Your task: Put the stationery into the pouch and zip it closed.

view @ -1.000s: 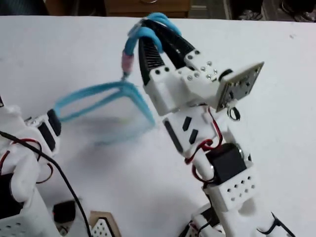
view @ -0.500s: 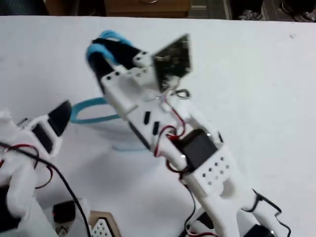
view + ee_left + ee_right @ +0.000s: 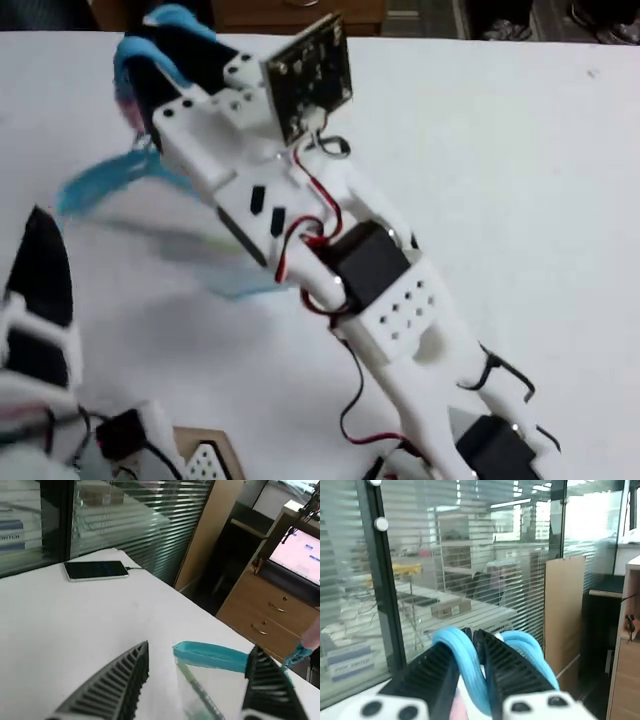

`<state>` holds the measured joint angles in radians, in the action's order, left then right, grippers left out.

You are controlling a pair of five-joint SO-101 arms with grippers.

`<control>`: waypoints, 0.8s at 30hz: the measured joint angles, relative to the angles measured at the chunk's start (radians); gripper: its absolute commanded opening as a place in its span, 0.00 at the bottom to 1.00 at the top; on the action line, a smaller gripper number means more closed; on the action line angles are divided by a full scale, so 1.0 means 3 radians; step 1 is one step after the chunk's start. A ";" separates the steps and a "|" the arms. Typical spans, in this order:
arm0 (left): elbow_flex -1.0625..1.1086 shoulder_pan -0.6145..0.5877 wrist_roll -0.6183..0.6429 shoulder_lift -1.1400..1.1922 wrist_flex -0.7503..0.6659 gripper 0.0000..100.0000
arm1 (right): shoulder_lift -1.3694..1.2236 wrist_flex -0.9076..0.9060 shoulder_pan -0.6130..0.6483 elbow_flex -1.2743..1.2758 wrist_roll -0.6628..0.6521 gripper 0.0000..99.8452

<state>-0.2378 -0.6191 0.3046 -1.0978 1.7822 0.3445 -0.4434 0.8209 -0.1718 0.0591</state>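
Note:
The clear pouch (image 3: 150,215) with its blue zipper edge (image 3: 95,185) hangs from my right gripper over the white table (image 3: 520,150). My right gripper (image 3: 140,50), fingers looped by the pouch's blue strap, hangs over the pouch's far left end, shut on that strap. The right wrist view shows these fingers (image 3: 505,670) pressed together. My left gripper (image 3: 200,647) is open, its ribbed black fingers (image 3: 117,682) on either side of the pouch's blue edge (image 3: 210,655) without touching it. A pen (image 3: 197,692) lies inside the pouch. In the high view a left finger (image 3: 42,290) stands at the near left.
A phone (image 3: 95,570) lies farther off on the table. A wooden drawer unit (image 3: 265,615) stands beyond the table's edge. The right arm's body (image 3: 380,300) crosses the middle of the table from the near right. Bare table spreads to the right.
My right gripper has swung left with the pouch's blue strap. The pouch has shifted left. My left gripper has let go of the pouch's end and drawn back.

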 measured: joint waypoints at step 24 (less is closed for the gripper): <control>0.1417 0.1146 -0.0440 -0.0378 -0.0113 0.32 | -0.1028 -0.0343 -0.0302 -0.1534 -0.0005 0.02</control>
<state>0.1872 -0.2754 0.1726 -1.2114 1.7484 0.0361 -0.5462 0.7304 -0.6322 0.0575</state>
